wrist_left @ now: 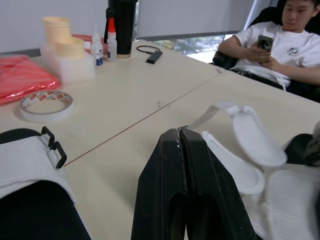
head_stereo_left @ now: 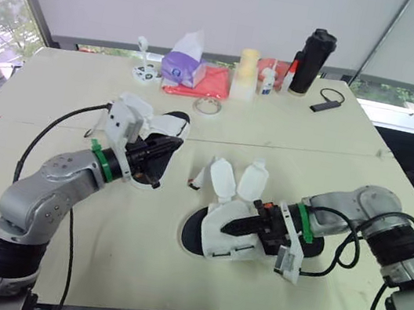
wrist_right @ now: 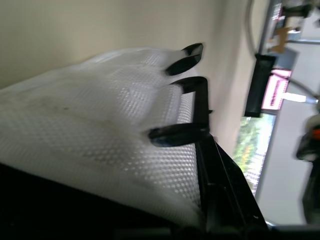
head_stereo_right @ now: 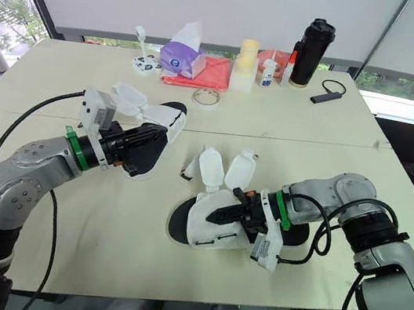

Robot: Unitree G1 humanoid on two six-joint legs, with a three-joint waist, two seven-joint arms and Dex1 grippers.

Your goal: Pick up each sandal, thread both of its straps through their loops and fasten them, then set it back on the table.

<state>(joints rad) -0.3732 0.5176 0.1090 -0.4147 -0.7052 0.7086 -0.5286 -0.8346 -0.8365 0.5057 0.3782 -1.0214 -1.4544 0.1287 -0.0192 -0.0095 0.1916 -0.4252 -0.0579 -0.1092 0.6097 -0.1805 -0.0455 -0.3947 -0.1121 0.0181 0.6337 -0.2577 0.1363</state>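
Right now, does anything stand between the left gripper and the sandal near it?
Nothing visible does. The left gripper hangs right over the left sandal, fingers shut. The tape roll lies farther back on the table, out of the way.

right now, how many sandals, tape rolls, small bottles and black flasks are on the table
sandals: 2
tape rolls: 1
small bottles: 2
black flasks: 1
total: 6

This is looking like an office: blinds [head_stereo_left: 216, 5] are hanging behind the table [head_stereo_left: 314, 133], a person [wrist_left: 295, 45] (holding a phone [wrist_left: 265, 42]) is sitting alongside.
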